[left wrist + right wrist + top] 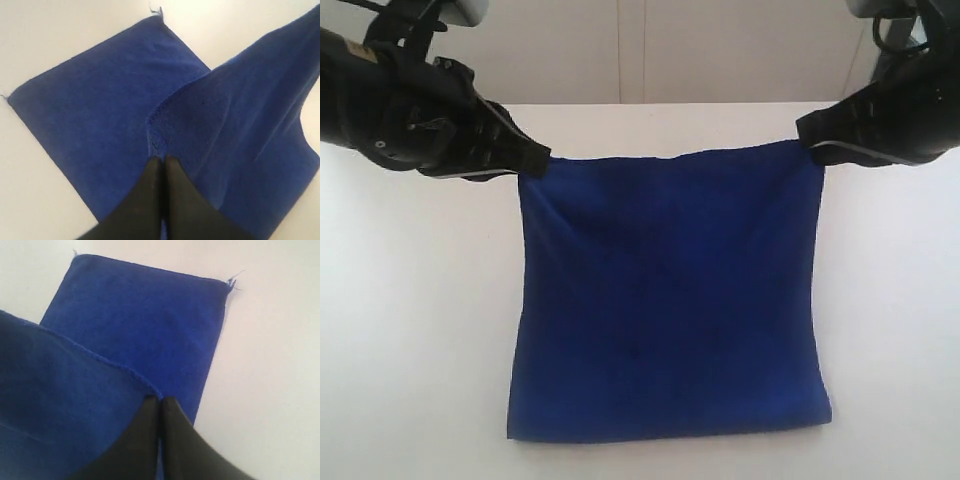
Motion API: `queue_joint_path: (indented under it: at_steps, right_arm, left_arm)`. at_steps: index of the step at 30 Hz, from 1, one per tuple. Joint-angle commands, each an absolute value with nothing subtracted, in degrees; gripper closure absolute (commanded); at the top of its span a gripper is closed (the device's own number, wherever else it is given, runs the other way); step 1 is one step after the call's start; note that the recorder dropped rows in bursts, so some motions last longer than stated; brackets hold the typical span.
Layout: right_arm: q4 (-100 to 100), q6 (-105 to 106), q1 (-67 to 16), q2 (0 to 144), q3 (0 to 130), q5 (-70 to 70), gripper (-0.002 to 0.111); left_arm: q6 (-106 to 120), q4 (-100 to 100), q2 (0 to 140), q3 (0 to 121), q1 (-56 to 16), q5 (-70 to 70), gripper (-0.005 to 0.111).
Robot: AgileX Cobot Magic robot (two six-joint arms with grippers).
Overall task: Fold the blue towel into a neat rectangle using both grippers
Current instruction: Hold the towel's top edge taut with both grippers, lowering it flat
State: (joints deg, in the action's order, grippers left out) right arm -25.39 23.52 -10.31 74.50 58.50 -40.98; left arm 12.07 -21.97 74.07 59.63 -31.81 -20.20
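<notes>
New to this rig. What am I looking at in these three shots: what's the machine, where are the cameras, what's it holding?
It is one moment seen by three cameras. The wide picture comes from a camera off the robot, looking at a white table. The black shapes entering from both sides are the ends of the robot's two arms. The other two pictures come from a camera on each arm's wrist, looking along that arm's narrow black jaws.

On the table is a blue towel. The left gripper and the right gripper are each shut on one corner of the towel's edge at the top of the wide picture. The wrist views show that held edge raised above the rest, which lies flat. A small loose thread sticks out at a flat corner.
</notes>
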Motion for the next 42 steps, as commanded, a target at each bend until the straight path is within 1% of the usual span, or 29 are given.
queue_joint_path:
  at_steps: [1, 8, 20, 28, 42]
  right_arm:
    - [-25.2, 24.1, -10.2, 78.9, 60.9, -36.8, 0.108]
    - [-25.2, 24.1, -10.2, 85.5, 66.8, -35.7, 0.108]
    - [-25.2, 24.1, -10.2, 92.7, 71.8, -33.2, 0.108]
    - [-25.0, 24.1, -10.2, 95.9, 75.3, -32.7, 0.108]
    - [-24.7, 24.1, -10.2, 103.6, 80.8, -29.3, 0.108]
  left_arm:
    - [10.6, -21.3, 77.4, 59.4, -32.0, -14.4, 0.107]
    - [9.7, -21.3, 80.0, 59.5, -27.0, -10.8, 0.107]
    - [9.6, -21.3, 85.4, 59.7, -26.4, -2.2, 0.107]
    - [9.7, -21.3, 89.7, 65.6, -26.3, -2.4, 0.107]
    - [9.1, -21.0, 97.6, 72.6, -22.4, -3.4, 0.107]
